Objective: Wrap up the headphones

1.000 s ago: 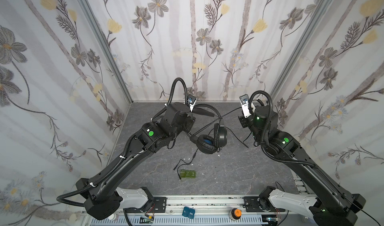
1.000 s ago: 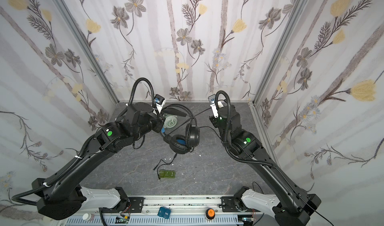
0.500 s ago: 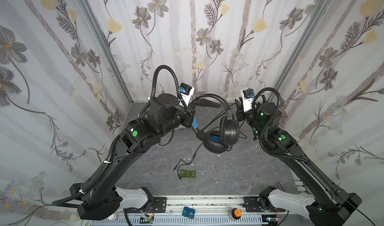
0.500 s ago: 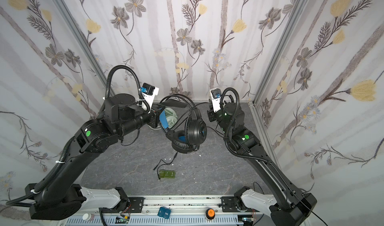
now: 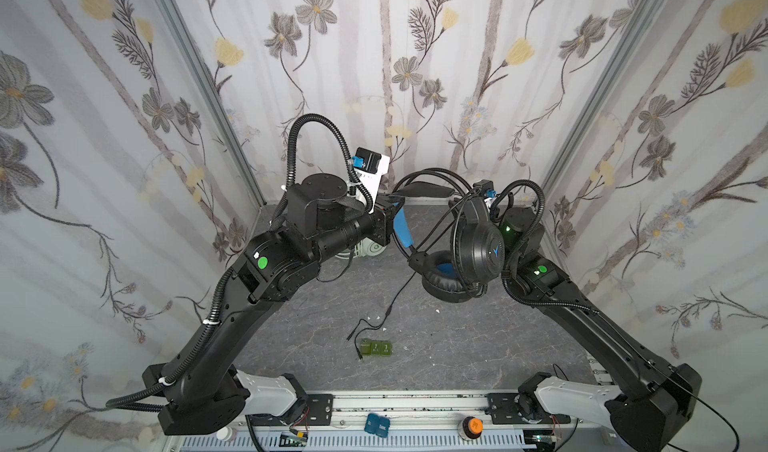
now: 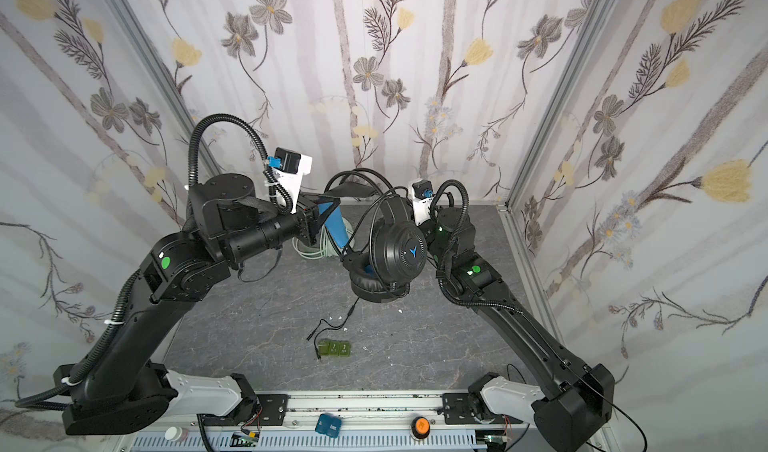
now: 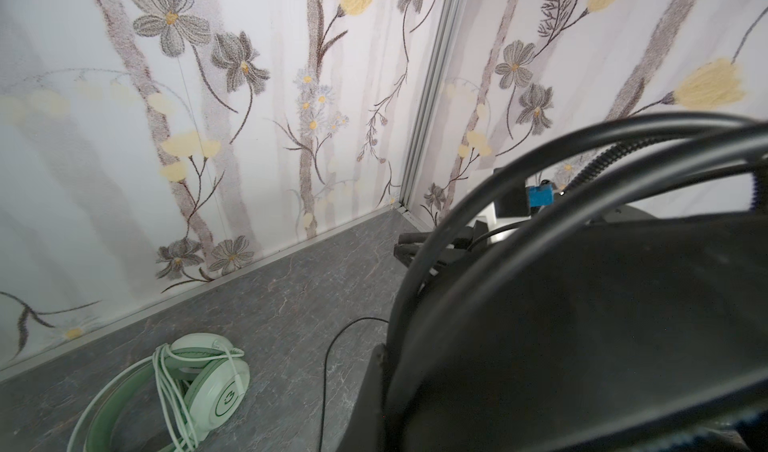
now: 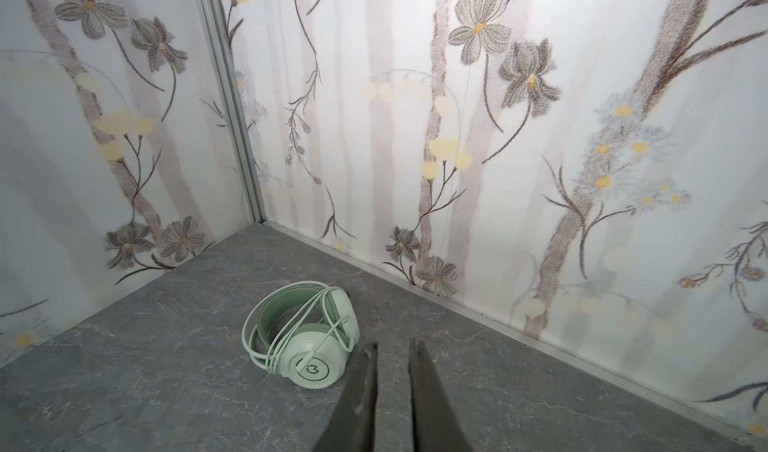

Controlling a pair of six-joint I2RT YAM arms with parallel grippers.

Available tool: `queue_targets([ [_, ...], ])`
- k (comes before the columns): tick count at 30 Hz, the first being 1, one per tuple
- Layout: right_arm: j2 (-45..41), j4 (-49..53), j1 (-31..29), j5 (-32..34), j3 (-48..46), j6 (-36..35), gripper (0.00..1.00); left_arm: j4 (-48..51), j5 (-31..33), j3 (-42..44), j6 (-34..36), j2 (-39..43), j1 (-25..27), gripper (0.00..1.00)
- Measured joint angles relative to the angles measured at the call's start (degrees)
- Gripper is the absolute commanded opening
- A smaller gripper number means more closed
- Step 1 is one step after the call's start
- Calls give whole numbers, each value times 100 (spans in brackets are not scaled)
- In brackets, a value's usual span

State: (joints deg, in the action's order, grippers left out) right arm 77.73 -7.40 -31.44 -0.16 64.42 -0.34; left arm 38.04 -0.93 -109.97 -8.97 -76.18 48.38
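**Black headphones (image 5: pixel 478 250) aloft in left gripper (image 5: pixel 388 221)**

In both top views the left gripper (image 6: pixel 318 218) clamps the headband (image 6: pixel 334 225), with the black headphones (image 6: pixel 399 252) hanging mid-frame. Left wrist: headband (image 7: pixel 582 304) fills lower right, and mint headphones (image 7: pixel 208 387) lie lower left. Right wrist: right gripper (image 8: pixel 392 346), jaws narrowly apart, is bottom centre, just right of mint headphones (image 8: pixel 316 358).

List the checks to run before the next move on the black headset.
1. Left gripper hold on black headphones: ok, shut on the headband, headset clear of the table.
2. Right gripper on the black cable: not ok, jaws slightly apart, nothing between.
3. Cable wound: not ok, its loose end trails onto the table.
4. Plug clear of green blocks: cannot tell, it lies right beside them.
5. Mint headphones finished: ok, own cable wrapped around them.
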Motion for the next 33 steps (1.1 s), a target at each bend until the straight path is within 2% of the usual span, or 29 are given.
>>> queue_targets([
  [11, 210, -393, -229, -442, -597, 310, 13, -935, -116, -92, -699, -297, 0, 0],
  [21, 254, -570, -682, -396, -994, 380, 12, -1818, 820, -94, -1434, -564, -11, 0],
  [33, 284, -780, -946, -442, -1464, 734, 8, -2312, 1060, -424, -2028, -938, -125, 0],
])
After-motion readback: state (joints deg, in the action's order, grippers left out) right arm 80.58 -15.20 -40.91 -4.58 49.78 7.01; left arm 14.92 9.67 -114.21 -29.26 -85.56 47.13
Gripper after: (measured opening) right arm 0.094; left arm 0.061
